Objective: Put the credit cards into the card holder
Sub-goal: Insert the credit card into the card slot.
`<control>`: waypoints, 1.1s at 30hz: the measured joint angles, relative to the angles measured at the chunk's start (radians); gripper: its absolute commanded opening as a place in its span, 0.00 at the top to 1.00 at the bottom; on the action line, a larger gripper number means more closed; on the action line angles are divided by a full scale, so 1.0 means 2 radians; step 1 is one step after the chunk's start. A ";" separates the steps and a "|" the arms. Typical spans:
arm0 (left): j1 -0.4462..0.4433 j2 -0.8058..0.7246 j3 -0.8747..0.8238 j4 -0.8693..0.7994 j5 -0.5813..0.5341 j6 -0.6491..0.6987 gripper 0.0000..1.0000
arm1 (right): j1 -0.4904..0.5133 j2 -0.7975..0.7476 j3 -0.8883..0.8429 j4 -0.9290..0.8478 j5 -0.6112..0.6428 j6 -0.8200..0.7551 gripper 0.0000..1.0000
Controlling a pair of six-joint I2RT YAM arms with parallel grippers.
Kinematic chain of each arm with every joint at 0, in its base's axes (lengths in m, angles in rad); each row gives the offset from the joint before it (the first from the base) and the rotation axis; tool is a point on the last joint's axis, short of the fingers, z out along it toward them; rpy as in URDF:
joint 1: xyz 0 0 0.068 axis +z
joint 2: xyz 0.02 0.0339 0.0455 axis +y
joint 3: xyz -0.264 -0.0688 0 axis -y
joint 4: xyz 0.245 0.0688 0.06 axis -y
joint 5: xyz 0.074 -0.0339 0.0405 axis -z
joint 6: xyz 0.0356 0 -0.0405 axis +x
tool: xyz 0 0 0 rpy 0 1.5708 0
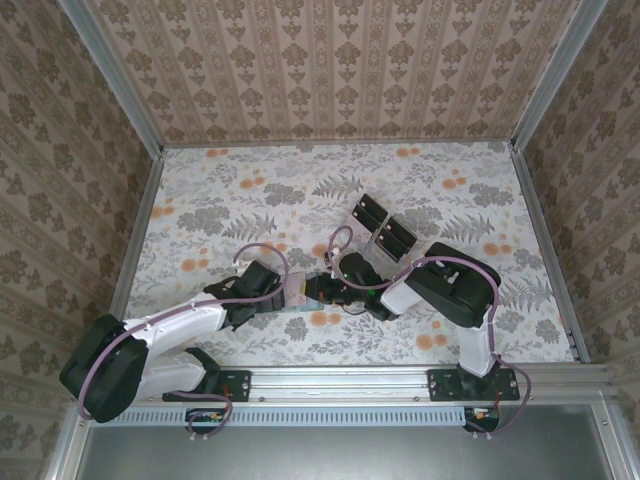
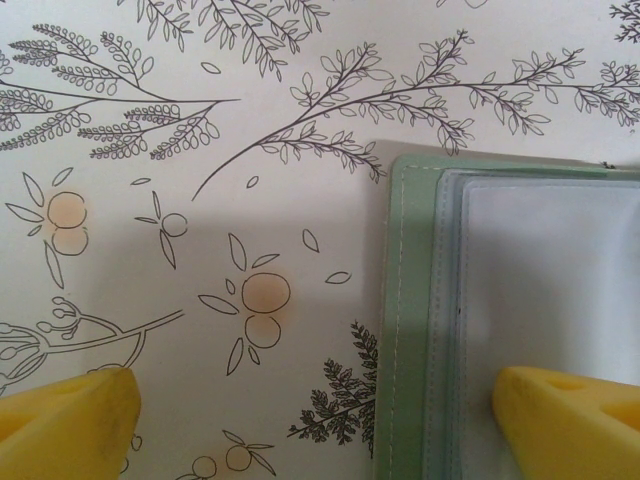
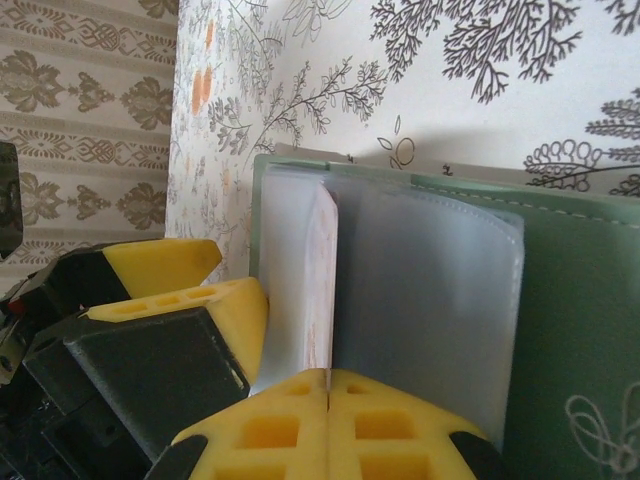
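The left gripper (image 2: 318, 420) stood spread wide, straddling the edge of the open card holder (image 2: 410, 300) on the tabletop (image 2: 200, 200). The right gripper (image 3: 328, 415), pressed together, pinched a credit card (image 3: 322, 280) edge-on at a clear sleeve (image 3: 430, 300). Insertion seemed in hand, and the next move likely called for sliding it fully in.

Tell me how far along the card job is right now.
Done: the card holder lies open. In hand: the right gripper is shut on a pink credit card, on edge between clear sleeves; the left gripper is open astride the holder's edge. Left: seating that card.
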 measured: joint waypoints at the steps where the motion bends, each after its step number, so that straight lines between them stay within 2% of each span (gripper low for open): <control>1: 0.000 0.000 0.000 0.000 0.000 0.000 0.00 | 0.001 0.000 0.000 0.000 0.000 0.000 1.00; 8: 0.000 -0.003 0.000 -0.003 0.000 -0.002 0.00 | 0.001 0.002 0.000 0.001 0.000 0.011 1.00; 17: 0.007 -0.060 0.001 -0.061 -0.031 -0.041 0.00 | 0.001 0.004 0.000 0.000 0.000 0.015 1.00; 33: 0.017 -0.006 0.000 -0.079 -0.030 -0.073 0.00 | 0.001 0.004 0.011 -0.020 -0.009 0.018 1.00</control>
